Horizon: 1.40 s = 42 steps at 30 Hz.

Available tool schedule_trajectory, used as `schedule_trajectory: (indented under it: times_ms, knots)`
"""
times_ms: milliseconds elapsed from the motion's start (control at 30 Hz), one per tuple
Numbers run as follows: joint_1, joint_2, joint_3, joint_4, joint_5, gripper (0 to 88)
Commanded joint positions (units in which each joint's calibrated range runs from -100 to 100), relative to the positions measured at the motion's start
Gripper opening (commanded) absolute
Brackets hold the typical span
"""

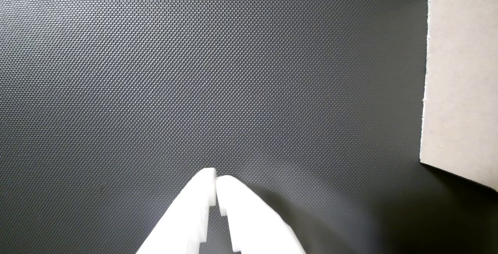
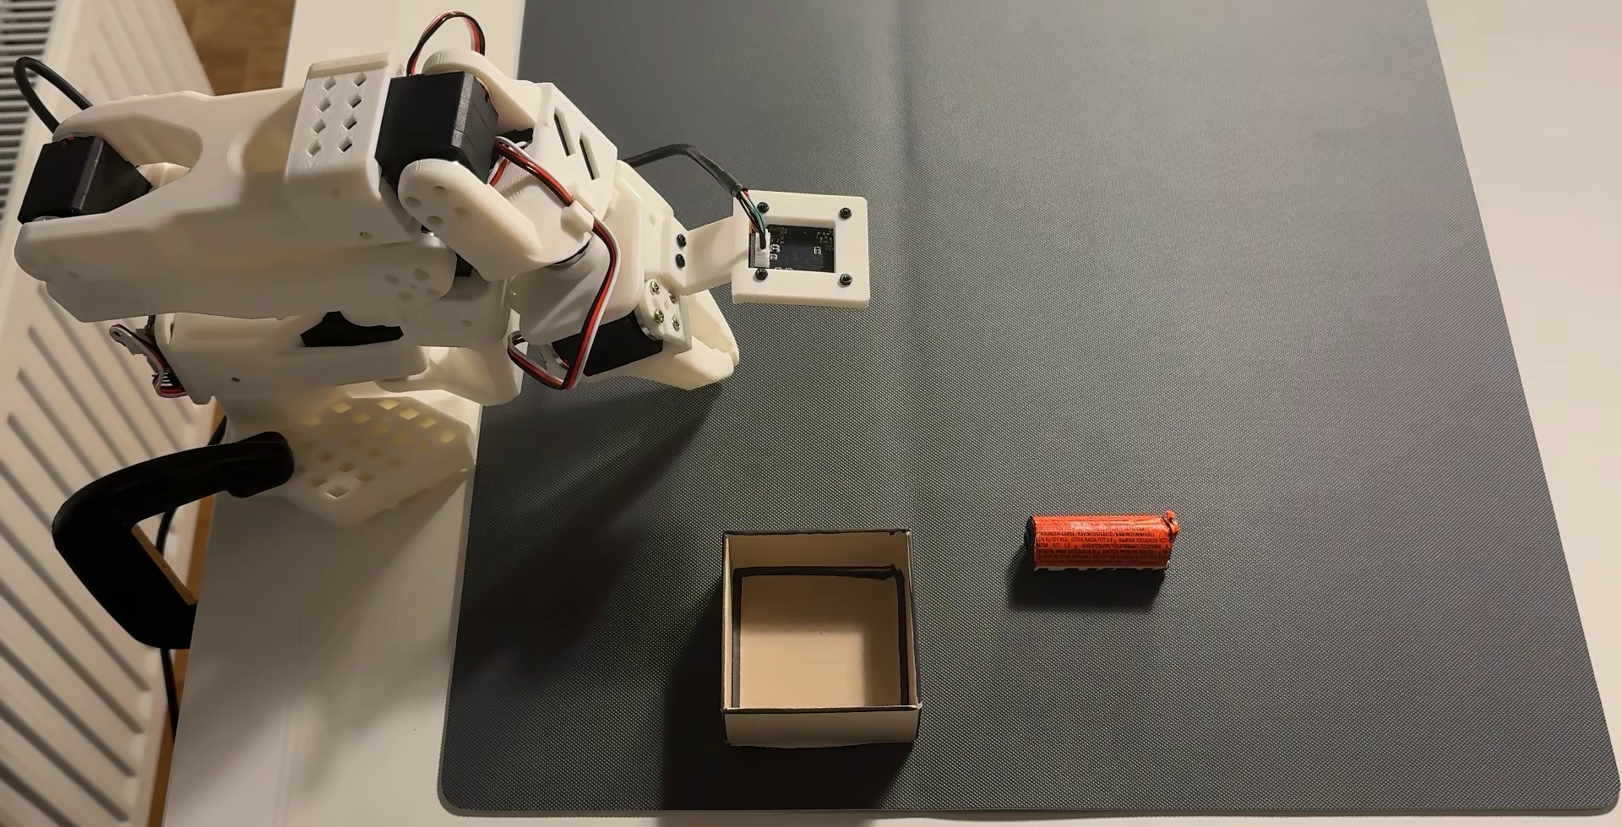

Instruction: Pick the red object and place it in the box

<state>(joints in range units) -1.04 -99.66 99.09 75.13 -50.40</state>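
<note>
White plastic fingers of the tool come up from the bottom edge of the wrist view, their tips pressed together with only a thin seam between them and nothing held. Beneath them spreads the dark grey textured mat, and at the right edge of that view stands a pale beige outer wall of the box.

From the fixed view above, the white printed arm sits folded at the left side of the white worktop, clamped by a black bracket at the edge, with red, white and black wires looped round its joints. Its tool hangs over the left part of the mat, and a small square camera mount juts out beside it.

Near the lower edge of the mat stands the box, open at the top, its edges lined in black and its tan floor bare. To the right of it in this view, apart from it and on the mat, lies the red object: an orange-red wrapped roll on its side, lengthwise across the picture, with fine dark print and a twisted end pointing right. The tool is well apart from both.
</note>
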Motion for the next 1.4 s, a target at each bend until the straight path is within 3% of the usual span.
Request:
schedule_trajectory:
  times_ms: [0, 933, 1167, 1367]
  knots:
    - [-0.30, 0.59, 0.73, 0.83, 0.13, 0.7]
    - [-0.37, 0.59, 0.73, 0.74, -0.29, 0.7]
    - [-0.52, 0.51, -0.54, -9.92, 0.13, 0.7]
    - [0.74, 0.59, -10.97, -10.53, -0.39, 0.7]
